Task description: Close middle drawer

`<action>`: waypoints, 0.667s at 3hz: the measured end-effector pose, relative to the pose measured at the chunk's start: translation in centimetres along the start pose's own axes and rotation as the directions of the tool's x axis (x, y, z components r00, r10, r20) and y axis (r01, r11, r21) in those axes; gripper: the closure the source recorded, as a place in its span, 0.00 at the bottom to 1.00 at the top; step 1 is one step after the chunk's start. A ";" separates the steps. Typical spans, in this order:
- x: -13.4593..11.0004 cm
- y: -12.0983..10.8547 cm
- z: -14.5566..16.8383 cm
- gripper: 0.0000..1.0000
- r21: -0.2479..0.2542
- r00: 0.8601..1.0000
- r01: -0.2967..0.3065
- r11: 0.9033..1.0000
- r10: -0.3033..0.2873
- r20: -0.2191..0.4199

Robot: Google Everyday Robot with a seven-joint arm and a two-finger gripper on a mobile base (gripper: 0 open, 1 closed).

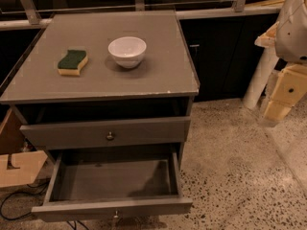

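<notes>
The grey cabinet stands at the left and centre. The middle drawer is pulled far out towards me. Its empty grey box shows from above, and its small round knob sits on the front at the bottom edge of the view. Above it, the uppermost drawer with its own knob stands out a little. The lowest drawer is hidden under the open one. My arm comes in at the right edge, and the gripper hangs there, to the right of the cabinet and well away from the drawers.
A white bowl and a green and yellow sponge lie on the cabinet top. A pale wooden piece and a black cable lie on the floor at the left. Speckled floor spreads to the right. A dark wall with a rail runs behind.
</notes>
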State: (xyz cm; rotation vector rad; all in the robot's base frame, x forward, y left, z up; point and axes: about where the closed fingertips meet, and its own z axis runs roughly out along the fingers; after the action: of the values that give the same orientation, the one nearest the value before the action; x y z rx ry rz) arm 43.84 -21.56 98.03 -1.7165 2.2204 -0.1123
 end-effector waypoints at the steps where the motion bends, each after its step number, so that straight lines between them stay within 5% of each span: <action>1: 0.0 0.0 0.0 0.00 0.000 1.000 0.000 1.000 0.000 0.000; 2: 0.0 0.0 0.0 0.18 0.000 1.000 0.000 1.000 0.000 0.000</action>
State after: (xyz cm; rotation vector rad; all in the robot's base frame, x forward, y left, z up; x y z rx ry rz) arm 43.84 -21.56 98.03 -1.7165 2.2204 -0.1124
